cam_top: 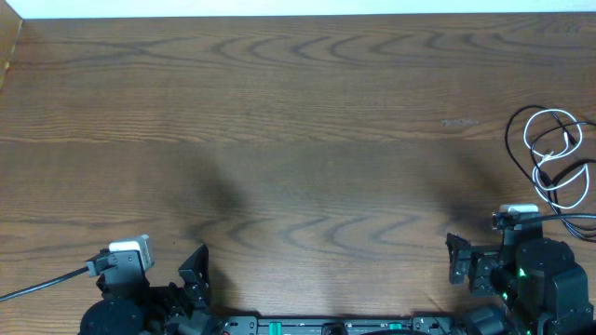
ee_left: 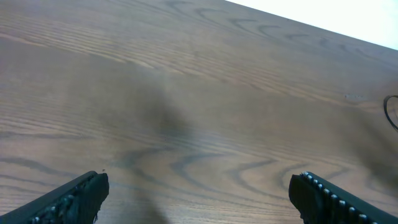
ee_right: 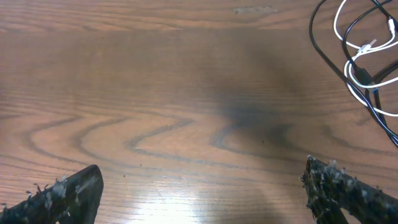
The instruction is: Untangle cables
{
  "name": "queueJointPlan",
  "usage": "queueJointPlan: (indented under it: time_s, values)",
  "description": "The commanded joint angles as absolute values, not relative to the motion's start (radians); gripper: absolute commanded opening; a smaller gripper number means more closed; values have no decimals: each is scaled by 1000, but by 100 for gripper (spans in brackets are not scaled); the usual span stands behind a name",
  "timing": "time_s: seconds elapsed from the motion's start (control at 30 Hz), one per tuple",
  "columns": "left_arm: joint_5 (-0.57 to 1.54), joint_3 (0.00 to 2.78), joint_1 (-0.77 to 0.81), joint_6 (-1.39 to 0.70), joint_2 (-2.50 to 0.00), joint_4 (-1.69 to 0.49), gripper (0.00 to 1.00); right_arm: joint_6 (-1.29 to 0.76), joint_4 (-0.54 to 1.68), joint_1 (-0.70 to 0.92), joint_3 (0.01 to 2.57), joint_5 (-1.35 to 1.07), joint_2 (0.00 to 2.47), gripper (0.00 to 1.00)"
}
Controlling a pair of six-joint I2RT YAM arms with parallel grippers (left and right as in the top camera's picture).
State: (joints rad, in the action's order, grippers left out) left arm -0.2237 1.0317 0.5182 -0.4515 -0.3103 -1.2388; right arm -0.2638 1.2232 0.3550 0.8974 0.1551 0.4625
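The cables, one black and one white, lie as tangled loose loops (cam_top: 549,160) on the wooden table at the far right edge. They also show at the top right of the right wrist view (ee_right: 364,46). A bit of black cable (ee_left: 390,112) shows at the right edge of the left wrist view. My left gripper (cam_top: 194,279) is at the front left, open and empty (ee_left: 199,199), far from the cables. My right gripper (cam_top: 463,261) is at the front right, open and empty (ee_right: 199,196), a short way in front and to the left of the cables.
The table (cam_top: 298,112) is bare wood, with its back edge along the top. A raised wooden edge (cam_top: 11,46) stands at the back left. A thicker black arm wire (cam_top: 42,284) runs off the front left, and another (cam_top: 577,220) lies beside the right arm.
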Motion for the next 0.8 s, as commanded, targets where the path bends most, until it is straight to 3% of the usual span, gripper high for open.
queueJointPlan:
  time_s: [0.0, 0.23, 0.53, 0.77]
  values:
    - [-241, 1026, 521, -450, -309, -1242, 98, -276, 1226, 361, 894, 170, 459, 99]
    - [-241, 1026, 521, -450, -309, -1243, 98, -276, 1226, 352, 894, 170, 450, 99]
    - [-241, 1026, 521, -450, -309, -1243, 98, -274, 1206, 216, 892, 144, 363, 99]
    - [-241, 1026, 521, -450, -309, -1243, 98, -109, 1080, 152, 841, 144, 224, 99]
